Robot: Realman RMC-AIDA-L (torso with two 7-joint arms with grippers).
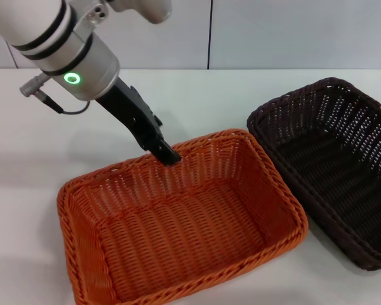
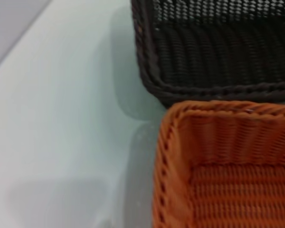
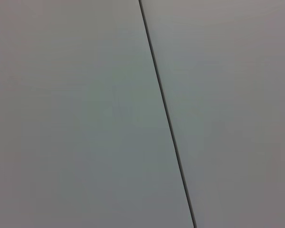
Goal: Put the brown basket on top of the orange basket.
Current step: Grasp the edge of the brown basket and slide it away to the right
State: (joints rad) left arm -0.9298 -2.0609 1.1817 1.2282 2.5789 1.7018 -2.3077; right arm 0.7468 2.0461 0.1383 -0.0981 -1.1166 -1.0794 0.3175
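The brown basket (image 1: 333,168) sits empty on the counter (image 1: 25,171) at the right, its near-left side just beside, perhaps touching, the right side of the orange basket (image 1: 178,222), which lies to the near left and is also empty. There is one basket of each colour, two in all, and nothing else on the counter.

The left end effector (image 1: 167,154) reaches down from the far left, its dark tip at the far rim of the orange basket. Whether it is released or clenched on that rim I cannot tell. The right end effector is out of sight; its wrist camera faces only a plain panelled wall (image 3: 85,114).

Judging by this, the stacking has not begun: the brown basket is untouched. The next move is for the left end effector to draw back up and away, leaving both baskets where they are.
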